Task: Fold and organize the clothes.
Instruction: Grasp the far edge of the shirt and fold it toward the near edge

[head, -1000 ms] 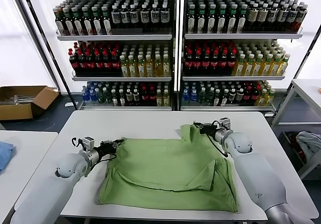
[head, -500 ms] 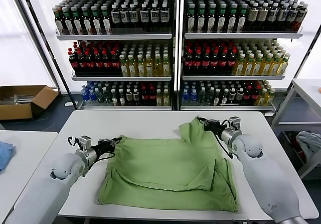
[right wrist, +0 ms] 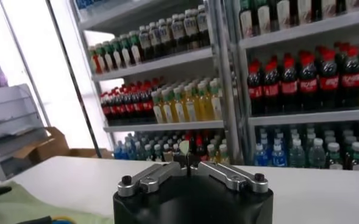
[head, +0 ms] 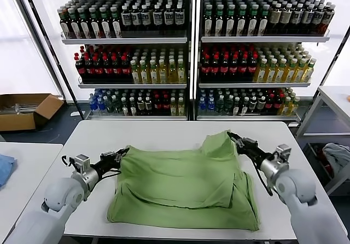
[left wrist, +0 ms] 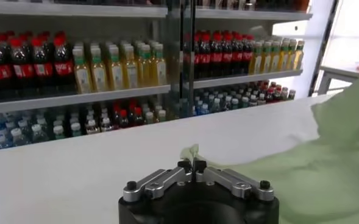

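Observation:
The light green T-shirt lies partly folded across the middle of the white table. My left gripper is shut on the shirt's far left corner and holds it a little off the table; a scrap of green cloth shows between its jaws in the left wrist view. My right gripper is shut on the shirt's far right corner, raised into a peak; a green tip shows between its jaws in the right wrist view.
Shelves of bottles stand behind the table. A cardboard box sits on the floor at left. A blue cloth lies on a side table at left. A grey-white cloth bundle lies at right.
Both arms have drawn back toward me, and the right gripper has moved right. The shirt's far edge has lifted with them and been pulled toward me.

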Tool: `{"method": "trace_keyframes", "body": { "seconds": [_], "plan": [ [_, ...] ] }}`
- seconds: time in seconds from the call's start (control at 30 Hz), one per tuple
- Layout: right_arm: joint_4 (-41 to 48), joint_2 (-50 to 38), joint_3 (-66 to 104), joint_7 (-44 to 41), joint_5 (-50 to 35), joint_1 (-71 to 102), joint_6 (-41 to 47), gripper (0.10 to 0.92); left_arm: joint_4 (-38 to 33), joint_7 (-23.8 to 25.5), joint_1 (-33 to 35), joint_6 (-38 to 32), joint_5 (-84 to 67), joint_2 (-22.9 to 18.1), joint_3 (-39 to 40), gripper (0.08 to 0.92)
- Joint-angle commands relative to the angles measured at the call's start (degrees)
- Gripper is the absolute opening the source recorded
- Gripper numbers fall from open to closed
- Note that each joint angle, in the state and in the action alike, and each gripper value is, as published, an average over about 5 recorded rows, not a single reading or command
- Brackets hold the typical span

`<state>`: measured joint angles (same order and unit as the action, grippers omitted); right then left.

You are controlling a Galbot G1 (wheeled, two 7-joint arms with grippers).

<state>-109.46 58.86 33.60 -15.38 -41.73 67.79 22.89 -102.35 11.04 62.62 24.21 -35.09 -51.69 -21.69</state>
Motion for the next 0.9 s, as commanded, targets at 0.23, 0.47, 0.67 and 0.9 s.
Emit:
{"method": "trace_keyframes", "body": {
  "seconds": [0.23,0.47,0.67,0.9],
  "plan": [
    [-17.7,4.99,17.88,0.41,2.0,35.79,-5.36,0.107,-15.12,-0.17,25.04,-0.43,6.15,-2.61,-12.59,0.089],
    [-17.41,7.23,12.96,0.4,7.0,39.78,-6.55,0.107,-13.99,0.81,28.17,-1.06,9.73,-2.79,-13.23,0.089],
    [-15.24,6.11,10.91,2.03,8.12,36.83,-5.66,0.113,-12.01,0.81,26.98,-0.53,11.02,-3.08,-11.98,0.09],
    [-8.52,2.95,15.25,2.44,7.51,27.23,-11.3,0.267,-14.04,-2.18,26.27,0.01,11.14,-4.41,-13.72,0.217]
  ]
}}
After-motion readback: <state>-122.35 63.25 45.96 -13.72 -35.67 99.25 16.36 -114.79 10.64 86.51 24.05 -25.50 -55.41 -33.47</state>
